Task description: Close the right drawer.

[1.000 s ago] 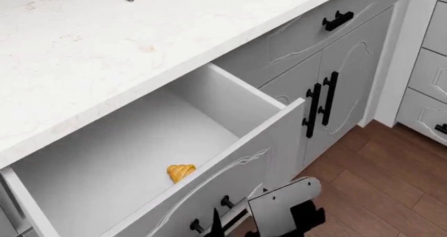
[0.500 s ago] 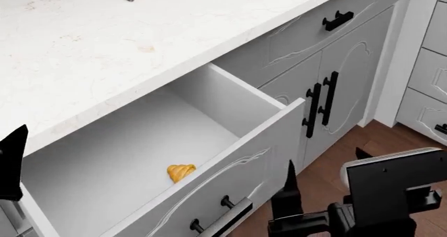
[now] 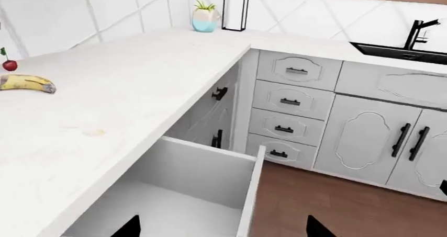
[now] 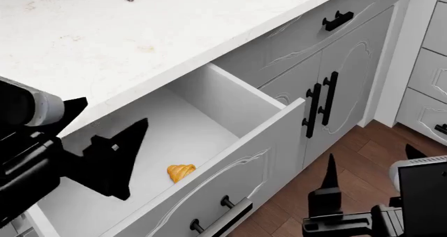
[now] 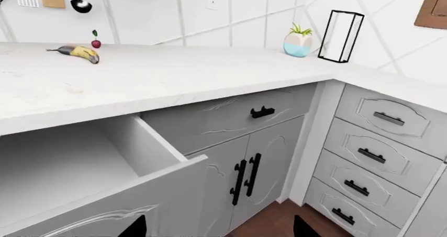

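— Grippers first: what have they got?

— Nothing. The left gripper has its fingers spread wide and bare, and hangs over the open box behind the drawer front. The right gripper is just as wide and empty, out on the floor side of that front, near but not touching it.

— And the right drawer itself?

— Pulled well out from under the white countertop. A small golden pastry lies inside, just behind the front.

— So which arm pushes?

— The left one, I'd say; it comes in over the front next. Bring it in beside the black bar handle, close to the middle of the front so the box doesn't skew on its runners, and press straight toward the cabinet. There's no need to grasp anything.

— What about the right?

— Move it away from the front before pushing, or it may get in the way.
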